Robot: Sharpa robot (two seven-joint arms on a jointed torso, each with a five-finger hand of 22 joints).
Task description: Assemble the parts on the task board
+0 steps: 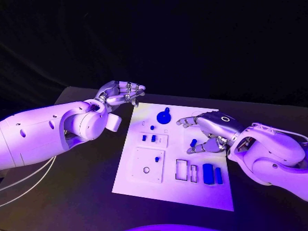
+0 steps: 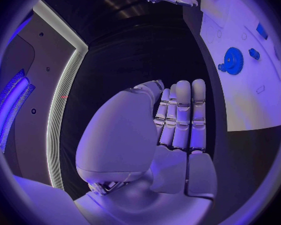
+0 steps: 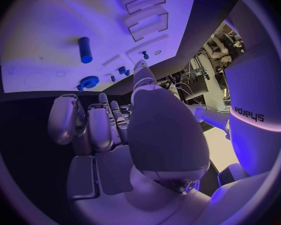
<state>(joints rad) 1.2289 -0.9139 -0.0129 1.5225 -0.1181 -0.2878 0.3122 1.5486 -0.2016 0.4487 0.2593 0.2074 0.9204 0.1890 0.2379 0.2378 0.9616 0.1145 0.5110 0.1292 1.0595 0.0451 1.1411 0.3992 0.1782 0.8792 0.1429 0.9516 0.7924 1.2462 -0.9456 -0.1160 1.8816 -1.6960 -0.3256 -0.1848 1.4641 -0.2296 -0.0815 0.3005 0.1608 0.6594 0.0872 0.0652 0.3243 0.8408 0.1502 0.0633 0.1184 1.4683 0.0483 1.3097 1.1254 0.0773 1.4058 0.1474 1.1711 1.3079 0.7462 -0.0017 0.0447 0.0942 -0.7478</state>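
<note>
Left hand [image 1: 121, 92]: hovers off the board's far-left corner, over the black table [image 1: 70, 192]; fingers curled loosely, nothing in them, so it reads as empty and closed in.
Board [image 1: 171, 190]: white plate mid-table, flat.
Gear [image 1: 163, 116]: blue, on the board's far part, between the two hands, touched by neither.
Small pegs [image 1: 148, 138]: two blue bits standing in a raised block left of centre.
Cylinder [image 1: 193, 143]: blue, standing just beside the right hand's lower fingers; contact cannot be told.
Bars [image 1: 211, 173]: blue, lying to the right of the near-right slots.
Right hand [image 1: 208, 131]: over the board's right half, fingers apart, holding nothing that I can see.
Risk: the right fingers could nudge the loose cylinder and tip it over; a low reach might also shift the board.
Hidden: the board under the right palm; the left fingertips' spacing is hard to read.
</note>
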